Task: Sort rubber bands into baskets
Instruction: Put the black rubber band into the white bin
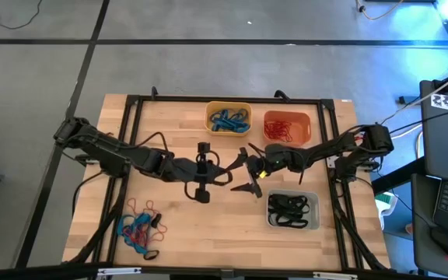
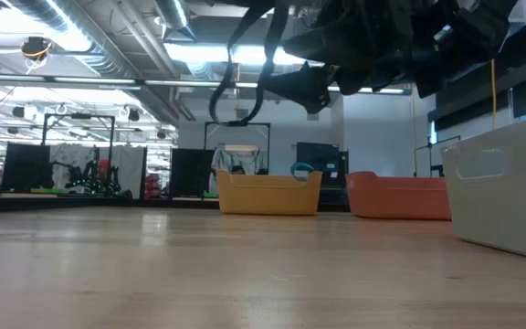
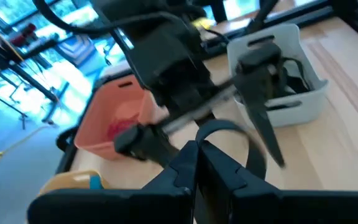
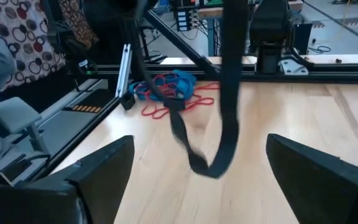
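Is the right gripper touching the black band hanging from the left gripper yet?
Apart. The right wrist view shows the black band hanging between the open right gripper's fingers, a gap either side.

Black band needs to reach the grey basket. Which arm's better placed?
Right, probably. The right end effector is open facing the thin black rubber band dangling from the shut left end effector; the pale grey translucent plastic basket sits on its side.

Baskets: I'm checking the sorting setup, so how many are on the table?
3. The yellow basket sits at the table's far edge, the orange basket beside it on the right, and the grey basket nearer the front right. None seems hidden.
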Available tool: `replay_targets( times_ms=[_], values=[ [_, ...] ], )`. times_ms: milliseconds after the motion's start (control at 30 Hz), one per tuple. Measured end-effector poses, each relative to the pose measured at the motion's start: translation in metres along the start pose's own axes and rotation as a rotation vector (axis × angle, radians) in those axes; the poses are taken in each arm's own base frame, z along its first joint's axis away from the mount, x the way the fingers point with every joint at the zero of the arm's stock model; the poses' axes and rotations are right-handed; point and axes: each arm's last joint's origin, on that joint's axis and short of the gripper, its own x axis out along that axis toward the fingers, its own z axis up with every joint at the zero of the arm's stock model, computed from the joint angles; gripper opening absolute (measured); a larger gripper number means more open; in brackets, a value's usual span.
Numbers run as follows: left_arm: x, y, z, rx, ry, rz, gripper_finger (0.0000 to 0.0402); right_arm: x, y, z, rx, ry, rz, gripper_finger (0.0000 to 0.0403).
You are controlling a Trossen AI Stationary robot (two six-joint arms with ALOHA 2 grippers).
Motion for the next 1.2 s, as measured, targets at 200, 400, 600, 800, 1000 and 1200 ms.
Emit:
replay_targets(
  times_ms=[200, 400, 600, 800, 1000, 1200],
  values=[
    [0.005, 0.005, 0.004, -0.008, -0.061, -0.036, 0.0013, 0.019, 0.001, 0.005, -0.015, -0.011, 0.016, 0.0364],
    [0.012, 0.001, 0.003, 0.006, -0.069, -0.068, 0.0013, 0.029, -0.002, 0.01, -0.04, -0.017, 0.012, 0.0364],
    [0.018, -0.003, -0.001, 0.04, -0.05, -0.074, 0.0013, 0.029, 0.0, 0.011, -0.046, -0.02, 0.072, 0.0317],
    [0.021, -0.004, -0.003, 0.046, -0.04, -0.073, 0.0013, 0.029, 0.001, 0.011, -0.067, -0.019, 0.098, 0.0176],
    [0.022, -0.004, -0.003, 0.044, -0.039, -0.074, 0.0013, 0.029, 0.001, 0.009, -0.088, -0.004, 0.098, 0.0024],
    [0.022, -0.004, -0.003, 0.016, -0.037, -0.075, 0.0021, 0.029, 0.0, 0.009, -0.115, 0.002, 0.093, 0.0028]
  ],
)
